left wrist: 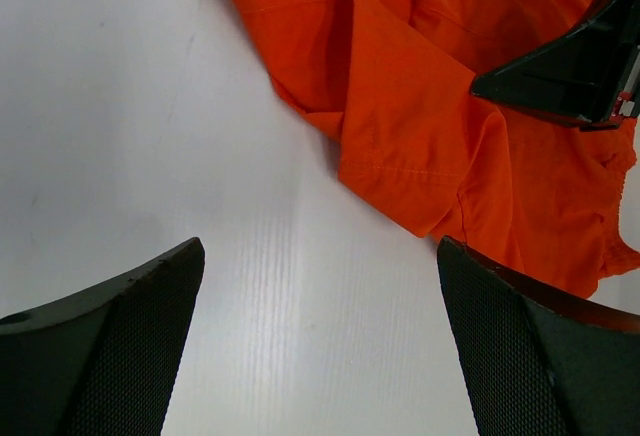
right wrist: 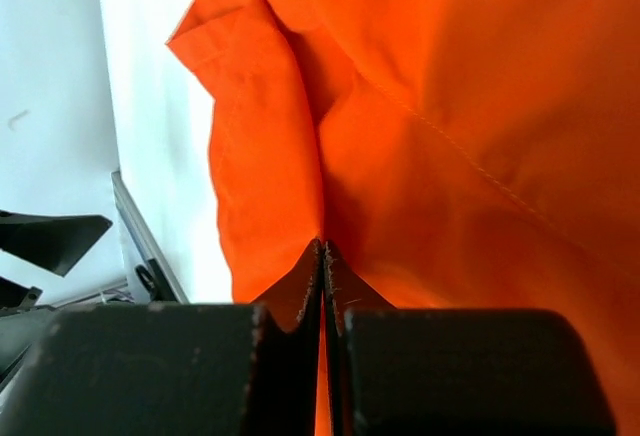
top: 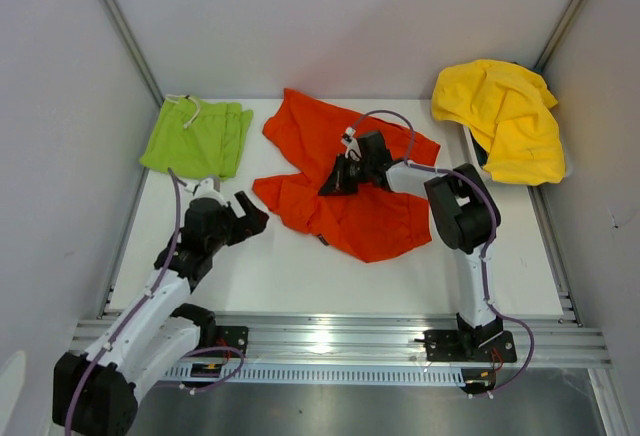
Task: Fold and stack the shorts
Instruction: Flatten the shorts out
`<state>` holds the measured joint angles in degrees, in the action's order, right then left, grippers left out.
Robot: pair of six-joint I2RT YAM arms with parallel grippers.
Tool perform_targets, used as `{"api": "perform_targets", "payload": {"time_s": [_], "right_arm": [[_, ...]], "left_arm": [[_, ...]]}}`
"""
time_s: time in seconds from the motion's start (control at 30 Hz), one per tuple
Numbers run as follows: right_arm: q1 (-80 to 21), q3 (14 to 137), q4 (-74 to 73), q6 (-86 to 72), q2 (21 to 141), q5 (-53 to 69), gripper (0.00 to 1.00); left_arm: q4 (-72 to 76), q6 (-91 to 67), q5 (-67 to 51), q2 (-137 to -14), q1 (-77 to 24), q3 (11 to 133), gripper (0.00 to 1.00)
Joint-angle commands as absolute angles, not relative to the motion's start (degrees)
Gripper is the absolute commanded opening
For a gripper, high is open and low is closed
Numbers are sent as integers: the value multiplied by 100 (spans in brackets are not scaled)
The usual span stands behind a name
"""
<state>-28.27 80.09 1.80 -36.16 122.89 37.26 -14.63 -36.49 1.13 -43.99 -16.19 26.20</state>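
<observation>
The orange-red shorts (top: 350, 181) lie crumpled and spread in the middle of the white table; they also show in the left wrist view (left wrist: 430, 126) and the right wrist view (right wrist: 450, 126). My right gripper (top: 335, 184) is shut on a fold of them (right wrist: 323, 246) near their middle. The lime-green shorts (top: 198, 138) lie folded at the far left with a white drawstring. My left gripper (top: 248, 214) is open and empty just left of the orange-red shorts, its fingers (left wrist: 120, 346) above bare table.
A yellow garment (top: 505, 121) is heaped at the far right corner over a dark object. Grey walls close in the left, back and right sides. A metal rail (top: 330, 336) runs along the near edge.
</observation>
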Motion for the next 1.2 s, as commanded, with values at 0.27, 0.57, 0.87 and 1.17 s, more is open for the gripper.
{"api": "perform_targets", "payload": {"time_s": [0.27, 0.57, 0.87, 1.17], "right_arm": [[-2540, 8385, -237, -3270, 12164, 3560, 3], [-2434, 8481, -264, -3182, 12269, 3683, 3], [-2426, 8525, -264, -3120, 12261, 3806, 3], [-2408, 8525, -308, -3067, 12234, 3832, 3]], "left_arm": [[1739, -3463, -263, -6538, -2294, 2558, 98], [2628, -3463, -668, -7681, -2294, 2759, 88], [2909, -3472, -668, -8358, -2276, 3120, 73], [2946, -3603, -756, -8736, -2215, 3287, 57]]}}
